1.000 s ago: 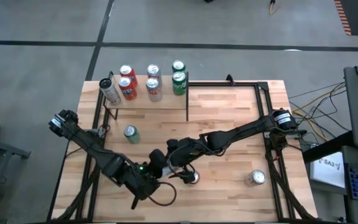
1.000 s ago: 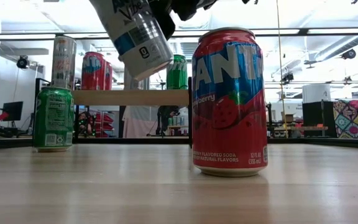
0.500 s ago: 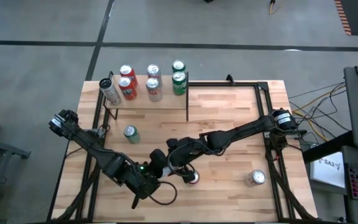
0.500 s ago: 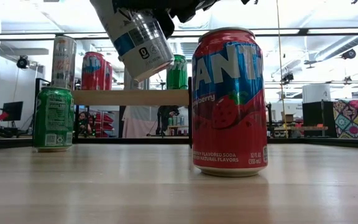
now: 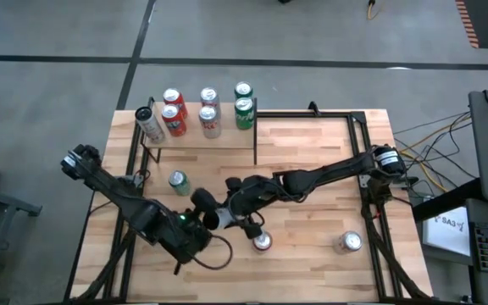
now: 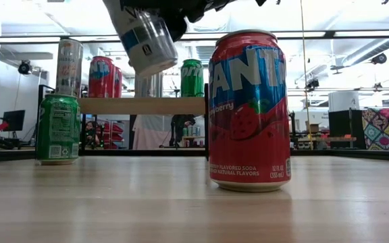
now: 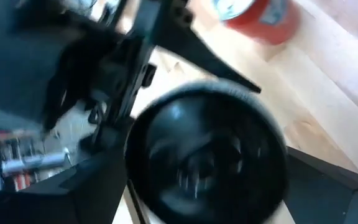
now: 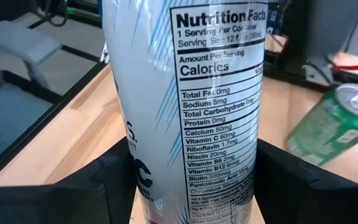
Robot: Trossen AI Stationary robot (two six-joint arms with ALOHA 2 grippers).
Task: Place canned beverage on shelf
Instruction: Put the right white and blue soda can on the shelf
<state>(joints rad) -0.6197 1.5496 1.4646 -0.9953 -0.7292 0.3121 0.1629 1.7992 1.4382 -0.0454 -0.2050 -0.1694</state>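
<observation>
The slim white-and-blue aluminium can (image 8: 185, 106) is gripped by the right gripper (image 5: 227, 210) fingers above table centre; the left gripper (image 5: 200, 219) fingers stand open. The wooden shelf (image 5: 227, 140), at 11 o'clock, remains to be reached.

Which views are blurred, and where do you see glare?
Left wrist view: strongly blurred; a dark round can top fills it, and a red can is smeared. Right wrist view: sharp label on the white can, with a pale reflection across the text. Low view: bright ceiling lights wash out the background; the red can is sharp.
</observation>
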